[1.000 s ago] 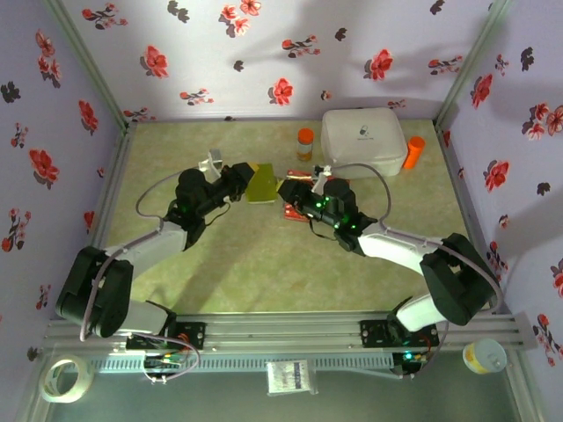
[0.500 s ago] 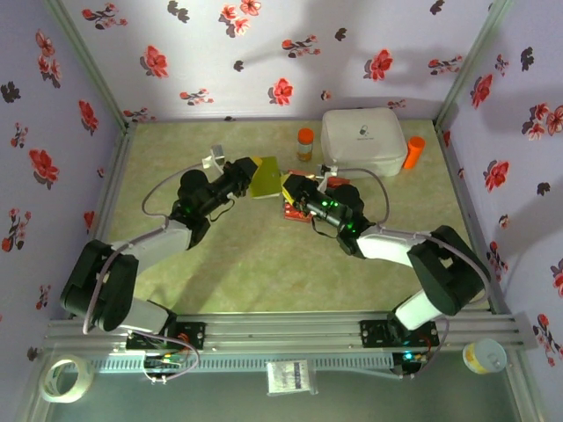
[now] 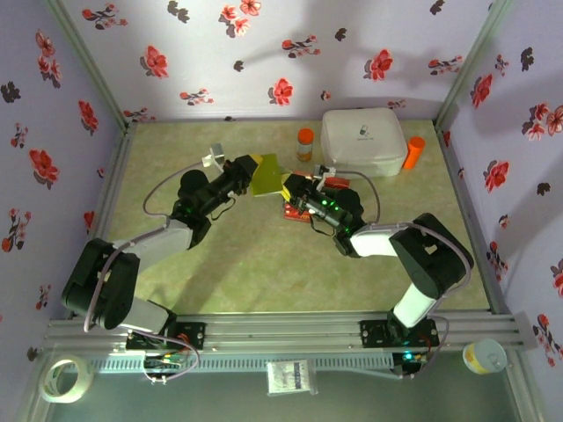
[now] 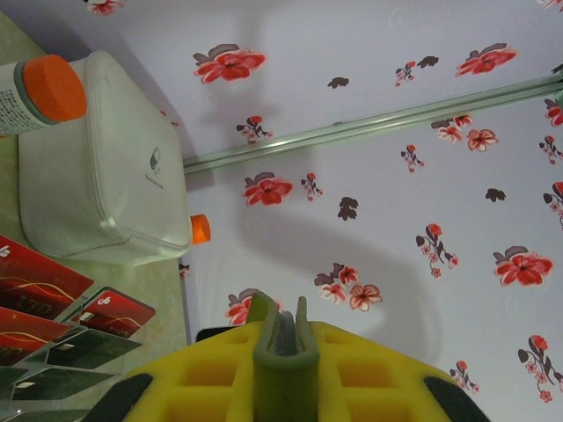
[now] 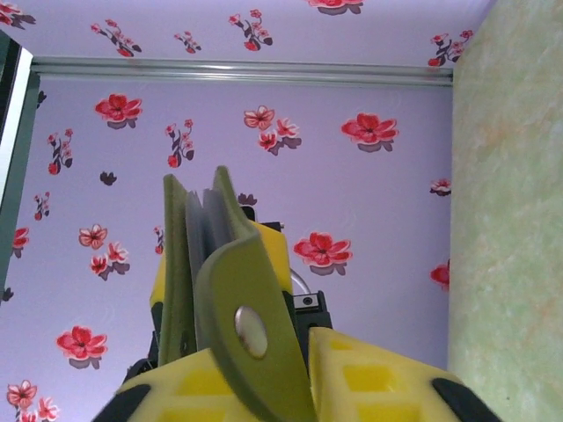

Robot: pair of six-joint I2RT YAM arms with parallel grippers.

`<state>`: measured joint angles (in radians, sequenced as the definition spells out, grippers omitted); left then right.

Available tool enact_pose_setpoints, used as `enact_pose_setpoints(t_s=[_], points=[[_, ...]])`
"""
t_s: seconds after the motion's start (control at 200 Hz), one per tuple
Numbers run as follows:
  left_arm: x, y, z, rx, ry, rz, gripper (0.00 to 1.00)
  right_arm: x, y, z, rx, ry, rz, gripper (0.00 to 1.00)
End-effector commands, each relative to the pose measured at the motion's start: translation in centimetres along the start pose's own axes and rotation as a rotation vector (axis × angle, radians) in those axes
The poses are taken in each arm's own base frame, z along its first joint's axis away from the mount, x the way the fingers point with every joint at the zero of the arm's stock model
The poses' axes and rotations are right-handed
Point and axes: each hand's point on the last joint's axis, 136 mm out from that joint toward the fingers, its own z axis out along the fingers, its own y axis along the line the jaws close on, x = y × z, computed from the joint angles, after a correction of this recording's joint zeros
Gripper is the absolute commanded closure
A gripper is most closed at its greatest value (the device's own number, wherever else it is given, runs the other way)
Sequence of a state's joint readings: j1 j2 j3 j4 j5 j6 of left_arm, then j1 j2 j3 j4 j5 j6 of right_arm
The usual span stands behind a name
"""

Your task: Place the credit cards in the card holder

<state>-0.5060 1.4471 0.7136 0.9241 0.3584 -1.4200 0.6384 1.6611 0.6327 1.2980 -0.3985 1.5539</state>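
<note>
Closing in during the last second, the right hand [image 3: 292, 186] now looks pinched on the flap side of the card holder [image 3: 266, 174]. The left hand [image 3: 246, 174] keeps it clamped tight above the desk [image 3: 264, 255]. Credit cards [image 3: 295, 214] wait underneath; spreading the holder open seems next.

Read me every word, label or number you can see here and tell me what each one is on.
No text is legible.
White box: small grey logo, too small to read.
Orange-capped bottle: label print blurred.
Red cards: markings too blurred.
White tag on the front rail: too small.
</note>
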Motion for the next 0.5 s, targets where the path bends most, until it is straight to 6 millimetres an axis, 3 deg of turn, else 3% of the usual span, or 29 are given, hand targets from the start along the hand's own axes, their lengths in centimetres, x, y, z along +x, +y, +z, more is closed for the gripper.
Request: enact_pose_setpoints(t_s=[0.0,0.105,0.295,0.375,0.495], points=[[0.3,-1.2,0.6,0.046,0.009,0.020,1.00,1.5,2.8,0.2,-0.097,0.081,-0.028,0.87],[0.5,-0.7,0.7,0.033,0.013,0.021,1.00,1.5,3.1,0.1,-0.103,0.085,-0.029,1.00],[0.5,0.3,0.6,-0.001,0.016,0.031,1.00,1.3,2.9,-0.2,-0.098,0.073,-0.023,1.00],[0.4,0.8,0.5,-0.018,0.015,0.040,0.85,1.1,2.5,-0.4,-0.088,0.061,-0.019,1.00],[0.1,1.4,0.0,-0.048,0.011,0.055,0.38,0.7,1.8,-0.9,-0.069,0.036,-0.012,1.00]])
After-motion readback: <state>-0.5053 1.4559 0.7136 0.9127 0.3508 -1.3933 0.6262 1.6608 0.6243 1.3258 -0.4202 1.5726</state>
